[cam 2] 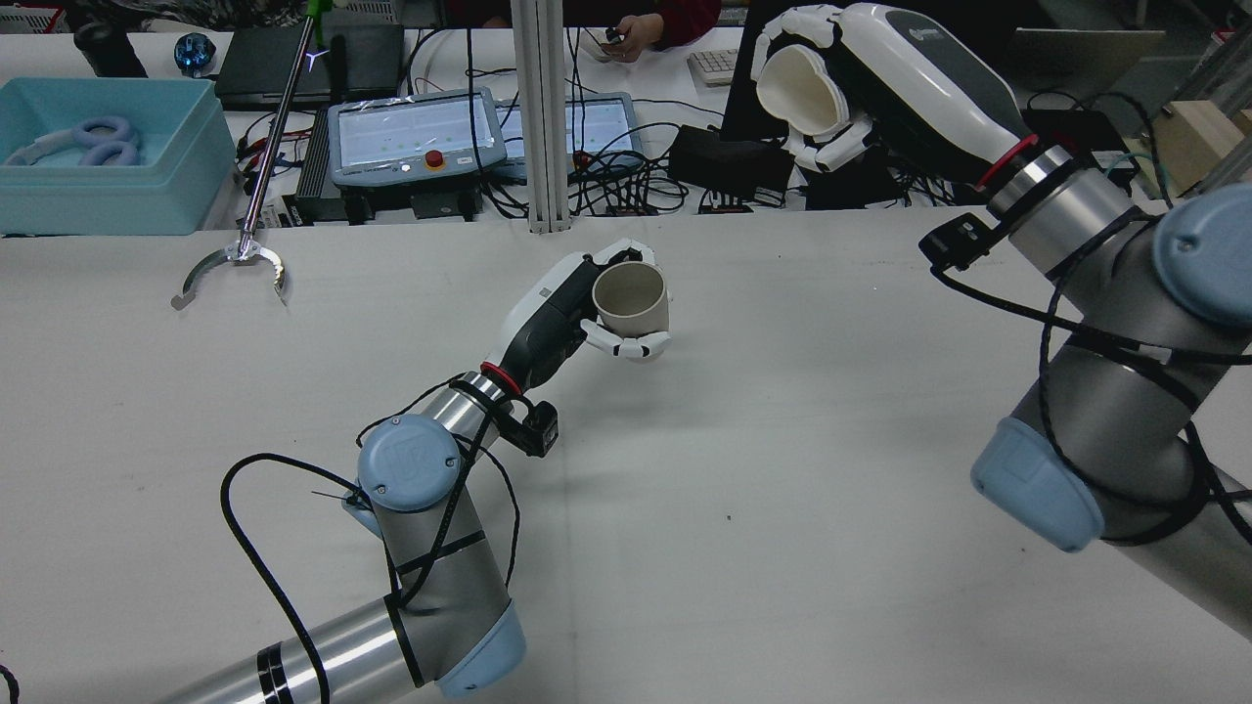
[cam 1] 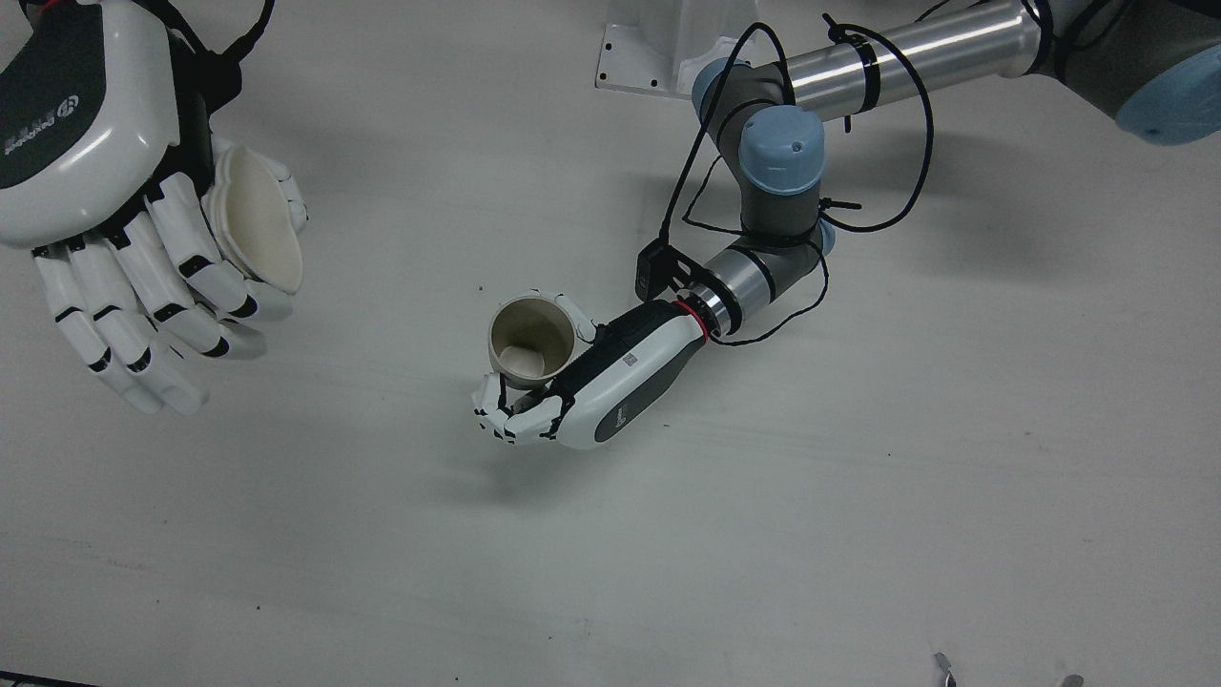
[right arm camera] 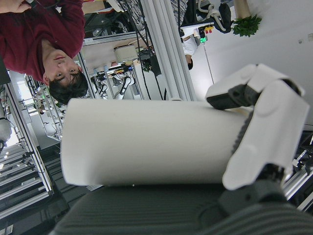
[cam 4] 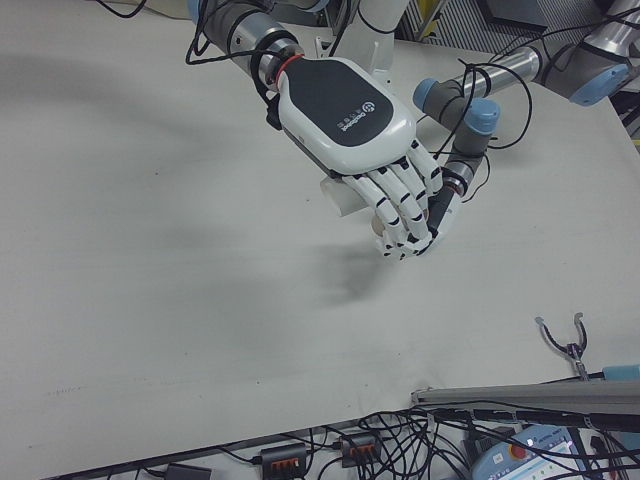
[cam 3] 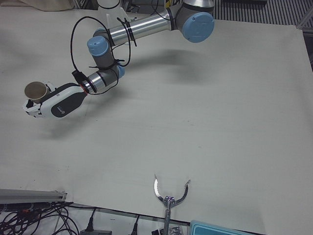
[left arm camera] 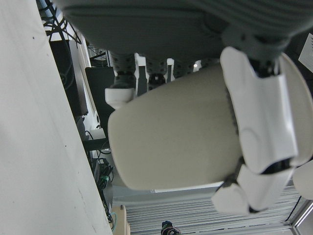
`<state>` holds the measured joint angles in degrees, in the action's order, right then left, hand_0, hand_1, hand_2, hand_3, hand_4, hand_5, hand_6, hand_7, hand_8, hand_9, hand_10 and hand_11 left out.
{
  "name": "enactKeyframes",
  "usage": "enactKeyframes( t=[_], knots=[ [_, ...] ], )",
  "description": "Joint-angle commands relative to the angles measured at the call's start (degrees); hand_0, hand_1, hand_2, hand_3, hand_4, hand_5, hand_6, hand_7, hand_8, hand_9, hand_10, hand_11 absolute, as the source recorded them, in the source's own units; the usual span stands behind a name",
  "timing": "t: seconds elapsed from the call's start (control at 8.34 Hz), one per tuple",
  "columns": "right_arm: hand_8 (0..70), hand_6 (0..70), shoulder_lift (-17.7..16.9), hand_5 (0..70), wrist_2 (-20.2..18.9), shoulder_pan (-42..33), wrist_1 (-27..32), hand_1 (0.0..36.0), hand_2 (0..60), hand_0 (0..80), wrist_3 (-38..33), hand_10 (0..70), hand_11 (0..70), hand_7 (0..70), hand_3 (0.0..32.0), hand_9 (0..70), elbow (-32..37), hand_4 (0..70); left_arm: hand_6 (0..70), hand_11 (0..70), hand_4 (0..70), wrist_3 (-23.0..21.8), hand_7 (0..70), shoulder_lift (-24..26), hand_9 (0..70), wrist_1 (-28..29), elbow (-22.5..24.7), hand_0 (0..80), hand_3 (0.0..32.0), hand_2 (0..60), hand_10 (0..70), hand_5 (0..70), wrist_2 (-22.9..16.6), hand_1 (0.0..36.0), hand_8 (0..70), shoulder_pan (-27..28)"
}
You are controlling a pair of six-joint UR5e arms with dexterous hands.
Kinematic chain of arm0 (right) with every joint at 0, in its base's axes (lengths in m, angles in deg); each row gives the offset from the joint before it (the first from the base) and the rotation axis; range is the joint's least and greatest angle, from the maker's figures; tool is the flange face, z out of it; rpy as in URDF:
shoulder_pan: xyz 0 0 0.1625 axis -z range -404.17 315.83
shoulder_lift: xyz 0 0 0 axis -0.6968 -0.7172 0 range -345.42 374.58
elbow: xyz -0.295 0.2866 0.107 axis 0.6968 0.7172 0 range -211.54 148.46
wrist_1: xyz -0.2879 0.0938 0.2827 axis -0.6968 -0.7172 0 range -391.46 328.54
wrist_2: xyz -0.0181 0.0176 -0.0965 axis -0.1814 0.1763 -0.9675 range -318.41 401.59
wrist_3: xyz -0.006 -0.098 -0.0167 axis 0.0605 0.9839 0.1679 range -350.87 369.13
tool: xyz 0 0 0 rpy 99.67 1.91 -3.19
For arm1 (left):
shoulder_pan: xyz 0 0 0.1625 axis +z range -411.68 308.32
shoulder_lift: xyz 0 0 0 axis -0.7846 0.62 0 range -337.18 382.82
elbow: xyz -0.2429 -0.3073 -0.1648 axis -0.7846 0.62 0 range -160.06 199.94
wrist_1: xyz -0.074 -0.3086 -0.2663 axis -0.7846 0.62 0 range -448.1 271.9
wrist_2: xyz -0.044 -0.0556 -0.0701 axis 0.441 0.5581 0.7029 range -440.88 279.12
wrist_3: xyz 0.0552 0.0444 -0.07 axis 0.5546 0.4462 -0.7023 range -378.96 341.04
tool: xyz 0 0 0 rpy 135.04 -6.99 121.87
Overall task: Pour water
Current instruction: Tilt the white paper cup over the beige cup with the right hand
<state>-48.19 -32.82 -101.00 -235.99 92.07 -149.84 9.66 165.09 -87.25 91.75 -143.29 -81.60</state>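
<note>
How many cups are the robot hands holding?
2. A beige paper cup sits upright in the left hand low over the table. A white paper cup is tilted in the raised right hand. No others show.

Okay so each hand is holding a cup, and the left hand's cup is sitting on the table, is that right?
Not quite. Each hand does hold a cup, but the left hand holds its beige cup up off the table; the left hand view shows a clear gap beneath it. The right hand holds the white cup higher.

left hand [cam 1: 582, 382] low, right hand [cam 1: 114, 191] raised, both with fingers closed in grasp
</note>
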Motion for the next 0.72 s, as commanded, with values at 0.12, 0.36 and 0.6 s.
enactKeyframes(
  t=[0.12, 0.36, 0.6],
  knots=[
    [17.4, 33.9, -1.56, 46.6, 0.06, 1.80, 0.09, 24.2, 58.9, 47.8, 0.29, 14.9, 23.3, 38.6, 0.0, 24.5, 0.88, 17.5, 37.2, 52.0, 34.9, 0.03, 55.4, 0.38, 41.3, -0.14, 0.09, 55.3, 0.0, 60.0, 35.4, 70.0, -0.08, 36.0, 33.8, -1.19],
    [17.6, 33.7, -1.91, 45.3, 0.14, 2.94, 0.09, 23.5, 58.0, 47.4, 1.34, 15.2, 23.6, 38.5, 0.0, 24.8, 1.75, 17.2, 37.3, 51.7, 35.1, 0.03, 55.5, 0.47, 41.3, -0.14, 0.18, 55.6, 0.0, 60.0, 35.1, 70.0, -0.17, 36.0, 33.8, -2.24],
    [18.4, 34.1, -1.21, 45.1, 0.58, 3.21, 0.44, 22.8, 57.1, 47.2, 1.35, 15.8, 24.5, 39.0, 0.0, 26.0, 4.29, 17.3, 37.3, 51.3, 35.0, 0.03, 55.4, 0.55, 41.0, -0.14, 0.26, 55.5, 0.0, 60.0, 34.8, 70.0, -0.17, 36.0, 33.6, -2.25]
  ],
)
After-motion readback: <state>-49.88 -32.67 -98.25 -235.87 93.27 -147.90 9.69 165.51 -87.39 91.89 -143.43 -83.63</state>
